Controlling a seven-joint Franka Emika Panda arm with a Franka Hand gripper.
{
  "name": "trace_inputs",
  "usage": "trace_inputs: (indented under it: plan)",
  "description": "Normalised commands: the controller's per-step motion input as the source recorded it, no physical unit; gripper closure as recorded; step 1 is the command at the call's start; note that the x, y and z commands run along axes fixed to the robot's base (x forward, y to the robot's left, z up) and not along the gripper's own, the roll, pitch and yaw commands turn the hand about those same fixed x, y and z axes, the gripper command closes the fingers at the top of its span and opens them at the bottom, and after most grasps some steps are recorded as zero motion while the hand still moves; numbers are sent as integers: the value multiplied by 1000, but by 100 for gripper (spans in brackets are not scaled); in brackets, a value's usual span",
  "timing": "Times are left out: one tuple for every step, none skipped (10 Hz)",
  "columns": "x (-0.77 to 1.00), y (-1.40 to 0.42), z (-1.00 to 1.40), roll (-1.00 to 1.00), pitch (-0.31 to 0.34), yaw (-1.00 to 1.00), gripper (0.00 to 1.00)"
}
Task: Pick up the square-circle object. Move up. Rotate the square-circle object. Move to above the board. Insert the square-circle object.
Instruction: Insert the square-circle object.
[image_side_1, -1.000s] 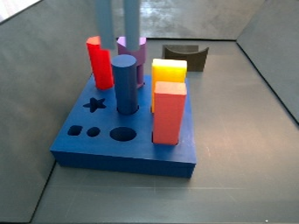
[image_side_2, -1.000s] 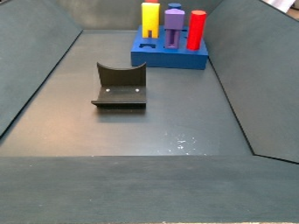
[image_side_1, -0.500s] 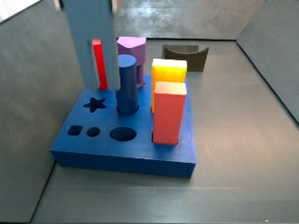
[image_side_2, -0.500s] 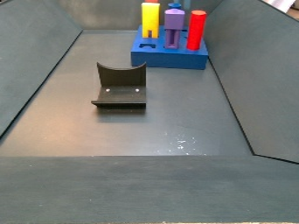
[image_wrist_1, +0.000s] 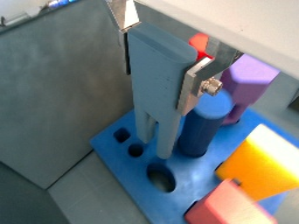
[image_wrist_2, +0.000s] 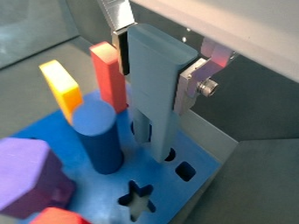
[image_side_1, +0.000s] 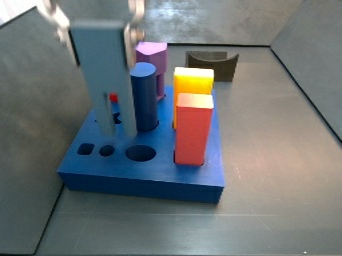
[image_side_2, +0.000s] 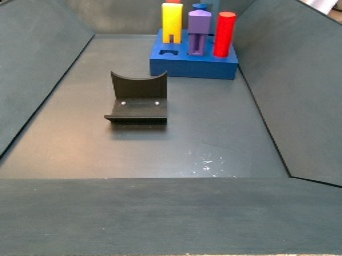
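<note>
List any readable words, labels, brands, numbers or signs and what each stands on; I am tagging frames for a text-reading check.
None: no view shows readable text.
The pincer, over the board and shut on the square-circle object, bears no marking.
The coloured pegs and the fixture are plain too.

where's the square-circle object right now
The square-circle object is clamped in the tool, upright over the board, its legs low beside the dark blue cylinder in a side view.
</note>
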Motion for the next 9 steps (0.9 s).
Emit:
trace_inputs:
  plan:
    - [-97, -160, -406, 0, -19, 51, 100]
    - [-191, -109, -277, 44, -3, 123, 100]
    - [-311, -71, -200, 147, -20, 137, 100]
    - [-354, -66, -151, 136, -20, 149, 100]
    - [-431, -103, -106, 149, -43, 126, 100]
    - [-400, -91, -143, 139, -33, 109, 100]
    - [-257, -91, -220, 79, -30, 69, 100]
    - [-106, -134, -323, 23, -16, 0, 100]
    - [6, -157, -454, 0, 0, 0, 100]
